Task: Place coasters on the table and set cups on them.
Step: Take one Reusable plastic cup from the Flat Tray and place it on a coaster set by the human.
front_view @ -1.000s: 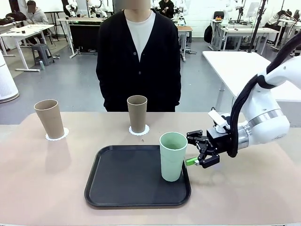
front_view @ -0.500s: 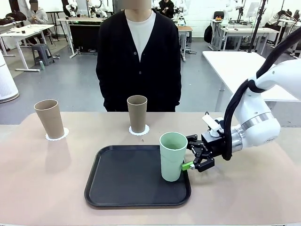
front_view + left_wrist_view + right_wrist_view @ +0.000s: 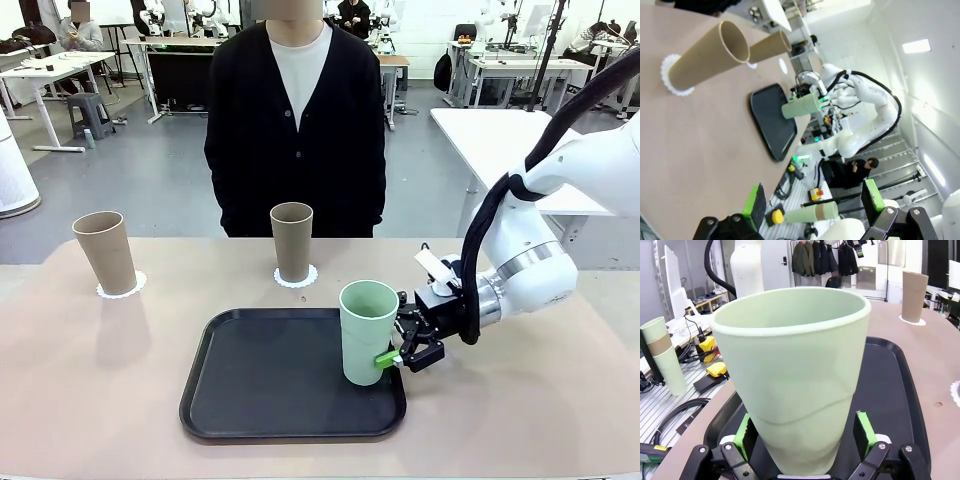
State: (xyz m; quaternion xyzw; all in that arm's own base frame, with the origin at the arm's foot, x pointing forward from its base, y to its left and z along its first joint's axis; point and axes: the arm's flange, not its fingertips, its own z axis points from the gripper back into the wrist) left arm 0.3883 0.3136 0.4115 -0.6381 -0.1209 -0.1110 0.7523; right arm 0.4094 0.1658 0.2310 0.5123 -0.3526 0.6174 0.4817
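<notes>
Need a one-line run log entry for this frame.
right gripper: open, straddling mint cup | cup: upright on black tray | tan cups: on coasters

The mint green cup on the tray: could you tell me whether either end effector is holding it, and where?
Not held yet. The right end effector is open, its fingers flanking the lower body of the mint green cup. The left end effector is open, holding nothing.
</notes>
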